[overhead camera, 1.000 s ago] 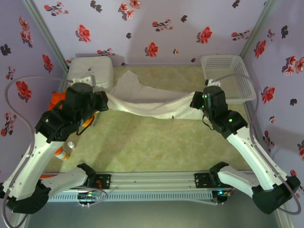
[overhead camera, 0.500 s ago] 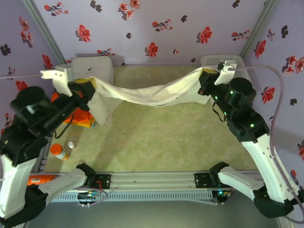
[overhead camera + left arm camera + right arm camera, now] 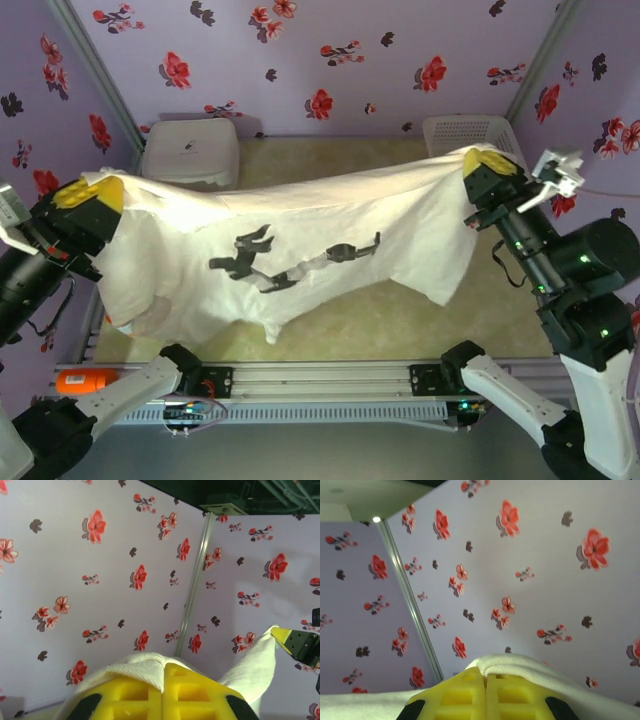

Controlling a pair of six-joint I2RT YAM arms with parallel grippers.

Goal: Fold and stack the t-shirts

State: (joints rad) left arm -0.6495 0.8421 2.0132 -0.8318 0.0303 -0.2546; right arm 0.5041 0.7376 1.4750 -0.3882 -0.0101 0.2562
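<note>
The off-white t-shirt (image 3: 290, 225) hangs above the worktop (image 3: 420, 320), its long axis running left to right. The left claw (image 3: 88, 194) and right claw (image 3: 484, 163) each pinch an upper corner tight, neither nearer.

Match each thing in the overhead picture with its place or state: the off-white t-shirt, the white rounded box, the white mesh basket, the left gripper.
Column one:
1 t-shirt
2 rounded box
3 mesh basket
4 left gripper

Column two:
A far right corner of the table
B shut on cloth
C far left corner of the table
D hanging spread out in the air

Pairs: 1-D, 2-C, 3-A, 4-B
</note>
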